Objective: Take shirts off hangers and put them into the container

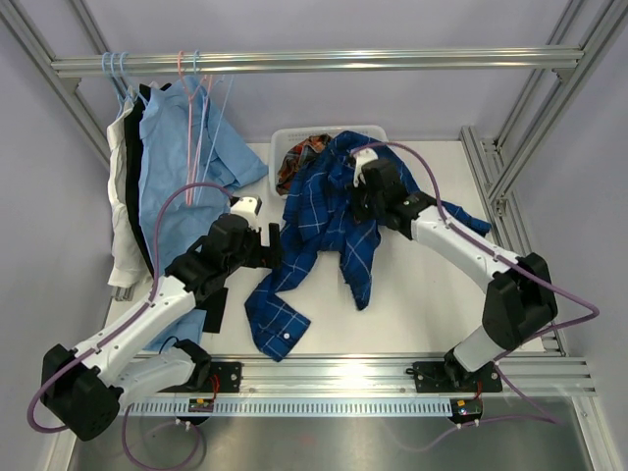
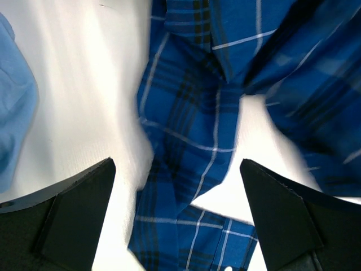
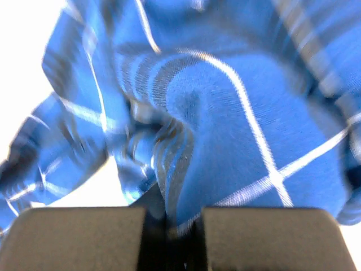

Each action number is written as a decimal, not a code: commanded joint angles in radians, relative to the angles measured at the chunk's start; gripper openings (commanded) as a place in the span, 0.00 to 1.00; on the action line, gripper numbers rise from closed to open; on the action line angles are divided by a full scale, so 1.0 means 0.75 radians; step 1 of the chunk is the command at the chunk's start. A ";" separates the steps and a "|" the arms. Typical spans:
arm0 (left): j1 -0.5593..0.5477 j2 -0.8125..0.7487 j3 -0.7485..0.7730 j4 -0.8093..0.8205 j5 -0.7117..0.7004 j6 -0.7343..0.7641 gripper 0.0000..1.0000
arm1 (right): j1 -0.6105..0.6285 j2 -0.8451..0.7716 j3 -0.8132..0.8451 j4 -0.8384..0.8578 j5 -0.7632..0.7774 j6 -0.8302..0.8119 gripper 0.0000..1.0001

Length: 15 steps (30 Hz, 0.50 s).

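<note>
A dark blue shirt [image 1: 324,211] with thin light checks lies crumpled on the white table, its upper part draped over the front of the white container [image 1: 287,137]. A red-orange plaid shirt [image 1: 297,157] lies inside that basket. My right gripper [image 1: 365,194] sits on the blue shirt's upper part; in the right wrist view the right gripper [image 3: 172,212] is shut, pinching a fold of the blue cloth [image 3: 225,130]. My left gripper [image 1: 272,241] hovers open over the shirt's left side. In the left wrist view the left gripper [image 2: 177,169] has the checked cloth [image 2: 189,130] below it, untouched.
Light blue [image 1: 186,162], black [image 1: 137,167] and white [image 1: 122,206] shirts hang on hangers [image 1: 116,67] from the rail at back left. Two bare hangers [image 1: 211,108], pink and pale blue, hang beside them. Frame posts [image 1: 491,162] border the table on the right.
</note>
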 commanded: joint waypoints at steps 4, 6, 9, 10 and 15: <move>-0.002 -0.058 -0.003 0.022 -0.050 0.022 0.99 | 0.008 0.125 0.372 0.083 0.160 -0.420 0.00; -0.002 -0.074 0.003 -0.002 -0.054 0.035 0.99 | 0.010 0.196 0.411 0.156 0.162 -0.481 0.00; -0.002 -0.117 0.001 -0.017 -0.066 0.061 0.99 | 0.010 0.335 0.574 0.165 0.176 -0.585 0.00; -0.002 -0.134 -0.001 -0.019 -0.072 0.065 0.99 | 0.010 0.372 0.605 0.163 0.193 -0.604 0.00; -0.002 -0.160 -0.030 0.001 -0.074 0.078 0.99 | 0.008 0.572 0.777 0.234 0.281 -0.649 0.00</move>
